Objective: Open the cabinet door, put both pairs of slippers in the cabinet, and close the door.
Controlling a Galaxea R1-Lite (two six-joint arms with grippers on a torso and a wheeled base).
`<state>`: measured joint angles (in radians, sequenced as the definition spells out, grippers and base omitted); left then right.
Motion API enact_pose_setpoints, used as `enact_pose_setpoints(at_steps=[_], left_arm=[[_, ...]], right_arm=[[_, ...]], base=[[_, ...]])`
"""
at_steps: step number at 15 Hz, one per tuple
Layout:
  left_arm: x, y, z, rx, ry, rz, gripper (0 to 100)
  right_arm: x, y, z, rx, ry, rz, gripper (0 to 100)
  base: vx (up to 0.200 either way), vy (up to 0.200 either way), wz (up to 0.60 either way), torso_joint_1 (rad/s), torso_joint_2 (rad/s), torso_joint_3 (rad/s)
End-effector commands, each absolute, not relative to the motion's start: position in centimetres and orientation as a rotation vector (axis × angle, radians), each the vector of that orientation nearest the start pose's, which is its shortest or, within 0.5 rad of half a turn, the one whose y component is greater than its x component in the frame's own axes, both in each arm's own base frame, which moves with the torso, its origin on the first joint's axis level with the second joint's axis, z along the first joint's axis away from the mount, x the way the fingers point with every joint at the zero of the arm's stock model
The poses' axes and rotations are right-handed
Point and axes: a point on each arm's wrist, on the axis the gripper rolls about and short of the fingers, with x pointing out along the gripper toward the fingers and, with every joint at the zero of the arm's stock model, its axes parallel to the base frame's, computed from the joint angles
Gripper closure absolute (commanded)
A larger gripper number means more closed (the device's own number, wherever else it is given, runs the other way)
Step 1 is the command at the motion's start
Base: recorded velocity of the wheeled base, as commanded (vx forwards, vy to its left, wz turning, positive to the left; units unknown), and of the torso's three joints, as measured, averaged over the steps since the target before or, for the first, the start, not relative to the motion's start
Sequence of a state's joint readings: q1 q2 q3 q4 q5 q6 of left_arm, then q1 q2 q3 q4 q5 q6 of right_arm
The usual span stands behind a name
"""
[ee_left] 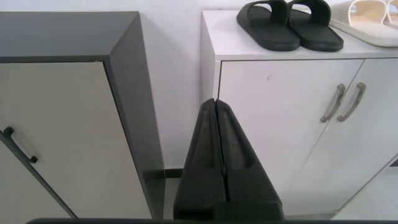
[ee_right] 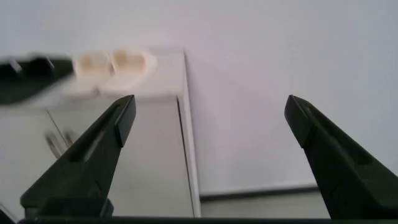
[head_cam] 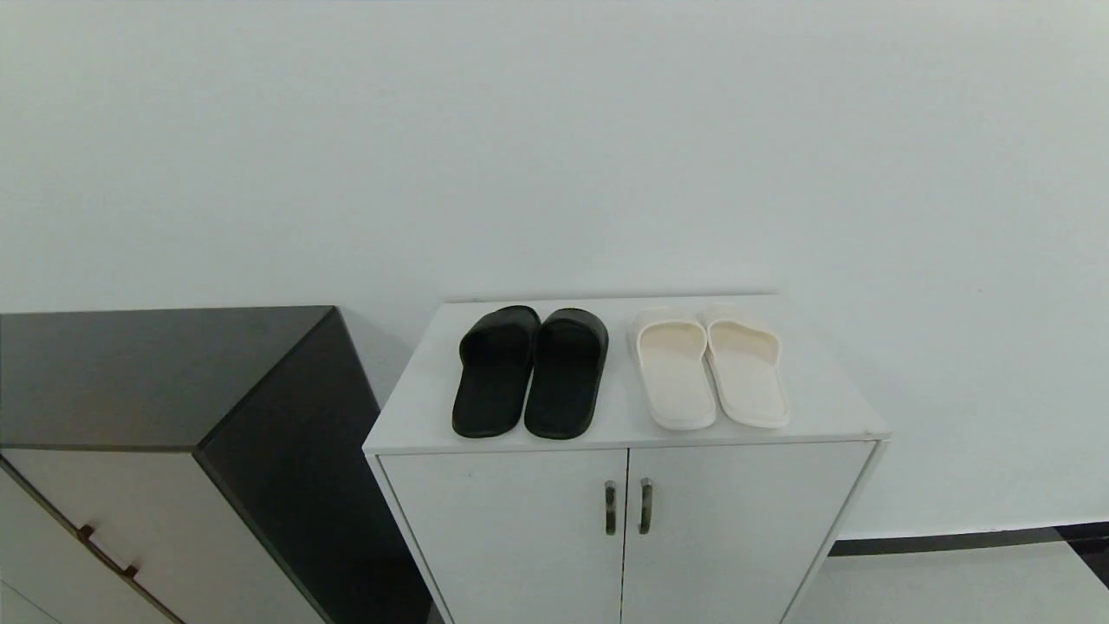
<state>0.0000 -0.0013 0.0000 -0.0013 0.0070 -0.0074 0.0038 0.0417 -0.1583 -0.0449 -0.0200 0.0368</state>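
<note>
Grippers: left gripper (ee_left: 215, 104), fingers pressed flat together with nothing between them, facing the gap between the two cabinets and touching neither; right gripper (ee_right: 209, 102), fingers spread wide and holding nothing, facing the right edge of the white cabinet (head_cam: 619, 416) and the bare wall (head_cam: 554, 147) beside it

Black slippers (head_cam: 494, 373): one pair, side by side and touching, on the left half of the white cabinet's top, toes toward the wall, heels near the front edge

Cream slippers (head_cam: 671, 373): one pair, side by side on the right half of the same top, just beside the black pair and apart from it, toes toward the wall

Doors (head_cam: 511, 537): two, white, both shut and meeting at the middle of the cabinet front, below the slippers

Handles (head_cam: 610, 507): two upright metal bars, one on each door, just beside the centre seam

Dark cabinet (head_cam: 286, 416): stands close on the left of the white cabinet, a narrow gap between them; black top and side, pale drawer front (head_cam: 156, 520) with a dark handle

Room: plain white wall directly behind both cabinets; pale floor (head_cam: 953, 585) at lower right, with dark skirting (head_cam: 953, 542) along the foot of the wall
</note>
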Motion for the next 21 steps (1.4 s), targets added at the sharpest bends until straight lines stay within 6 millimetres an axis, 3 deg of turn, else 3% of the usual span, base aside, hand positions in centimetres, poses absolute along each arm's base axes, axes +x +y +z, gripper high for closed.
enact_pose_setpoints(at_steps=[1, 4, 7, 9, 12, 15, 18, 21], left_arm=[[-2.3, 0.0, 7.6, -0.006, -0.002, 0.006, 100], [-2.3, 0.0, 7.6, -0.008, -0.002, 0.008, 100], [-2.3, 0.0, 7.6, -0.008, -0.002, 0.006, 100], [-2.3, 0.0, 7.6, -0.006, -0.002, 0.006, 100], [-2.3, 0.0, 7.6, -0.006, -0.002, 0.006, 100], [-2.3, 0.0, 7.6, -0.005, -0.002, 0.006, 100], [-2.3, 0.0, 7.6, -0.005, -0.002, 0.006, 100], [-2.3, 0.0, 7.6, -0.006, -0.002, 0.006, 100]], right_arm=[[-1.9, 0.1, 16.5, 0.071, -0.049, 0.077, 0], [2.0, 0.3, 17.5, 0.086, 0.101, 0.132, 0], [7.3, 0.6, 18.7, 0.088, 0.156, 0.164, 0], [9.3, 1.1, 19.0, 0.086, 0.194, 0.192, 0], [13.0, 3.8, 20.1, 0.133, 0.26, 0.24, 0], [16.3, 8.4, 20.5, 0.138, 0.277, 0.217, 0], [19.7, 12.3, 19.7, 0.108, 0.271, 0.19, 0], [22.2, 14.5, 19.2, 0.1, 0.252, 0.161, 0]], base=[[0.0, 0.0, 0.0, 0.0, 0.0, 0.0], [0.0, 0.0, 0.0, 0.0, 0.0, 0.0], [0.0, 0.0, 0.0, 0.0, 0.0, 0.0], [0.0, 0.0, 0.0, 0.0, 0.0, 0.0], [0.0, 0.0, 0.0, 0.0, 0.0, 0.0], [0.0, 0.0, 0.0, 0.0, 0.0, 0.0], [0.0, 0.0, 0.0, 0.0, 0.0, 0.0], [0.0, 0.0, 0.0, 0.0, 0.0, 0.0]])
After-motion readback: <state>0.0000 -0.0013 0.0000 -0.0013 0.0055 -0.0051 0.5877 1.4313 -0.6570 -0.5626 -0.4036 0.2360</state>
